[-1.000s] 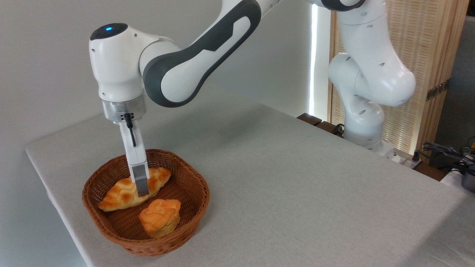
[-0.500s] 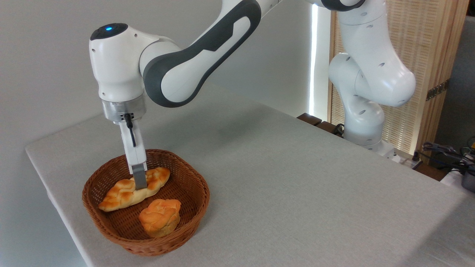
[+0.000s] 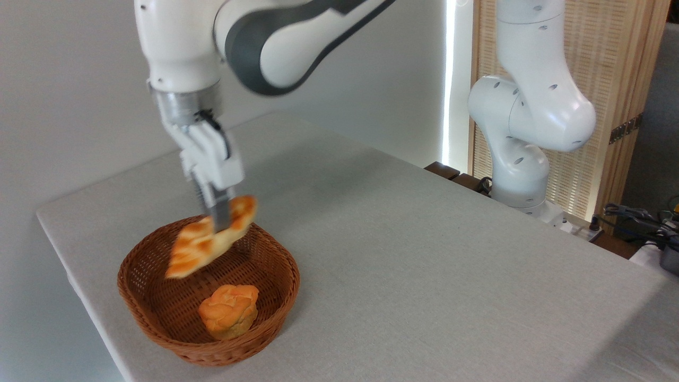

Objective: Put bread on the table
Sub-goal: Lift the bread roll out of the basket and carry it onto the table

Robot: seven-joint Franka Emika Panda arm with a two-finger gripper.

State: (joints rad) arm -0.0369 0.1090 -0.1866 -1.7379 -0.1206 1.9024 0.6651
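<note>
Grey-beige cloth covered the table (image 3: 403, 254), which ran from lower left to the right edge of the shot. Plain pale wall behind it on the left; slatted wooden screen (image 3: 610, 79) behind on the right, bright vertical strip of light just left of the screen.

Single fixed camera view. Arm base (image 3: 522, 159) stood at the far right side of the table, beside the screen. White-and-dark-grey links crossed the top of the frame to the left, wrist pointing down over the basket (image 3: 159, 313). Wrist and tool were motion-blurred.

Gripper (image 3: 218, 218) was clamped on the bread (image 3: 204, 246), fingers narrow, gripping the loaf nearer its upper right end. Only the front finger was clearly visible; the other sat behind the loaf.

Bread hung in the air, clear of the basket floor, tilted: right end high next to the fingers, left end drooping down toward the basket's inside. It sat over the back half of the basket, near the far rim. Blur smeared the braid pattern, golden with pale patches was all that read.

Basket was round brown wicker, sitting on the cloth near the table's front left corner. One short round orange bun (image 3: 229, 310) lay inside it toward the front wall, apart from the loaf.

Cables and some dark gear (image 3: 647, 223) showed off the table at the far right edge.
</note>
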